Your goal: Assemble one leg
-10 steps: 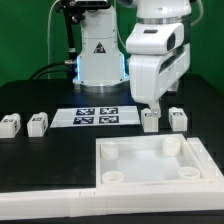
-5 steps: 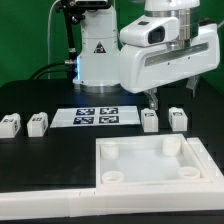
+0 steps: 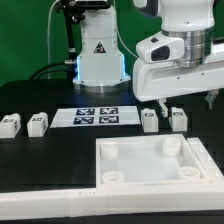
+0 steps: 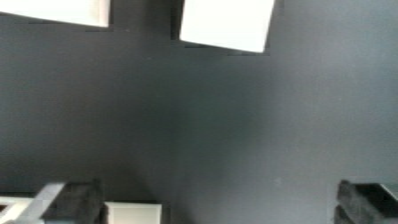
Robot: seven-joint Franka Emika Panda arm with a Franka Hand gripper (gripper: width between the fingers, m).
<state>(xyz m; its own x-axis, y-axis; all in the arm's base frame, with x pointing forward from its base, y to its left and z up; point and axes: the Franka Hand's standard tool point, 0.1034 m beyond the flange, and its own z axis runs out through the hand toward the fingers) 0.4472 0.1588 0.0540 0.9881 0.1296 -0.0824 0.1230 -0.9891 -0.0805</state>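
Note:
Four small white legs stand in a row on the black table: two at the exterior view's left (image 3: 10, 124) (image 3: 37, 123) and two at its right (image 3: 150, 120) (image 3: 178, 118). My gripper (image 3: 186, 103) hangs open and empty just above the two right legs, its fingers (image 3: 160, 104) spread wide. In the wrist view the gripper (image 4: 217, 205) is open, with a white block (image 4: 134, 212) close to one finger (image 4: 63, 200). Two more white pieces (image 4: 226, 22) (image 4: 63, 12) show at the far edge; I cannot tell what they are.
The large white square top (image 3: 150, 165) with corner holes lies at the front right. The marker board (image 3: 95, 116) lies flat in the middle, in front of the robot base (image 3: 98, 55). Black table (image 3: 50, 160) surrounds the parts.
The hand has turned about its axis and shifted toward the exterior view's right. It stays above the two right legs. Nothing was picked up; the legs have not moved.

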